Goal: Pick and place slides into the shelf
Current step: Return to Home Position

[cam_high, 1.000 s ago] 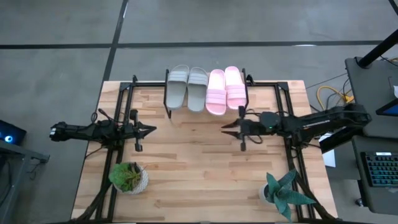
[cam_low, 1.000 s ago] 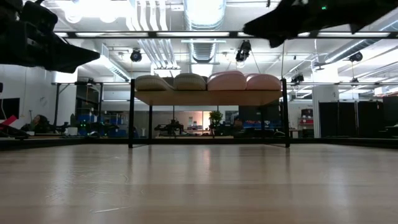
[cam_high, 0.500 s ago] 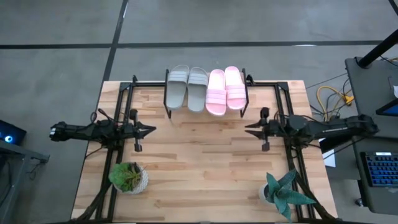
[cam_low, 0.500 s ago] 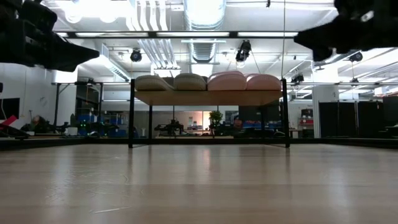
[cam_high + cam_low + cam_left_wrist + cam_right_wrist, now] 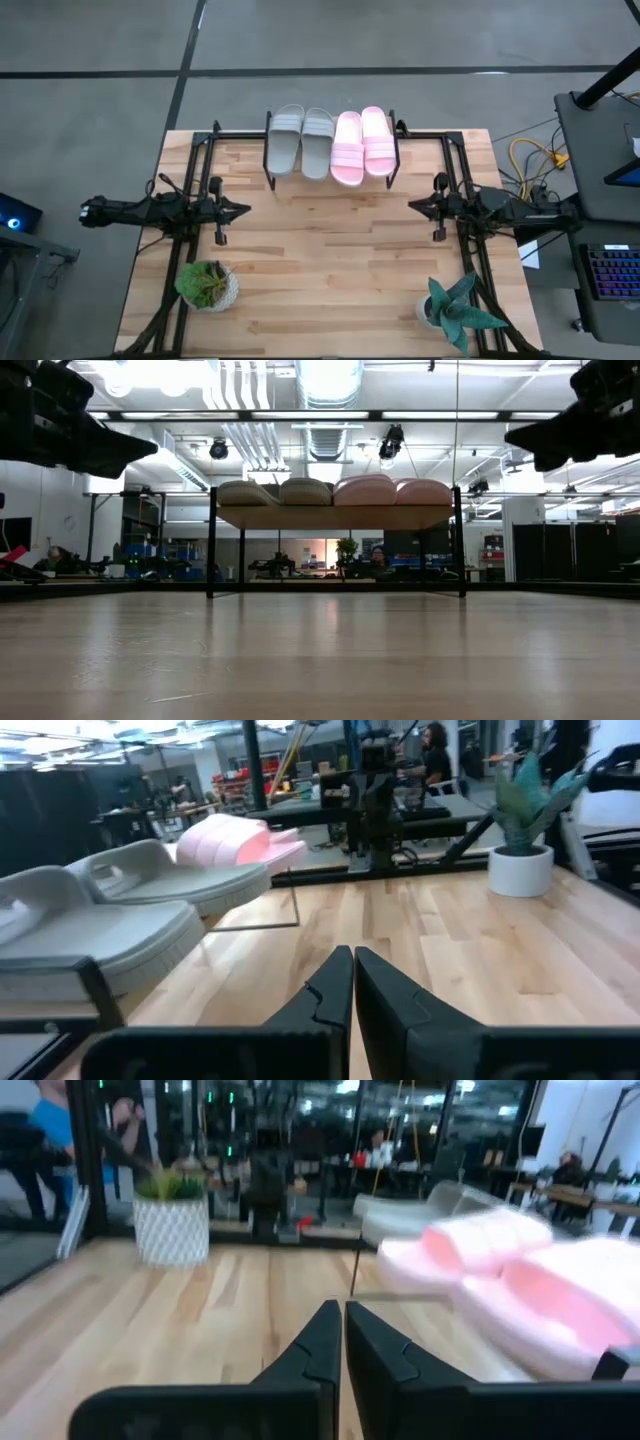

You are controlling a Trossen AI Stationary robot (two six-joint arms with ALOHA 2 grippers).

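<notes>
I read two light grey open-toe slides (image 5: 285, 141) and two pink open-toe slides (image 5: 348, 150) side by side atop the low wooden-plank shelf (image 5: 336, 517) at the light wooden table's (image 5: 320, 270) 12 o'clock edge. Table centre lies open. Left gripper (image 5: 246, 209) hovers at 9 o'clock, right gripper (image 5: 411, 205) at 3 o'clock. Arms are level, tips inward, fingers (image 5: 330, 990) pressed together, empty.
</notes>
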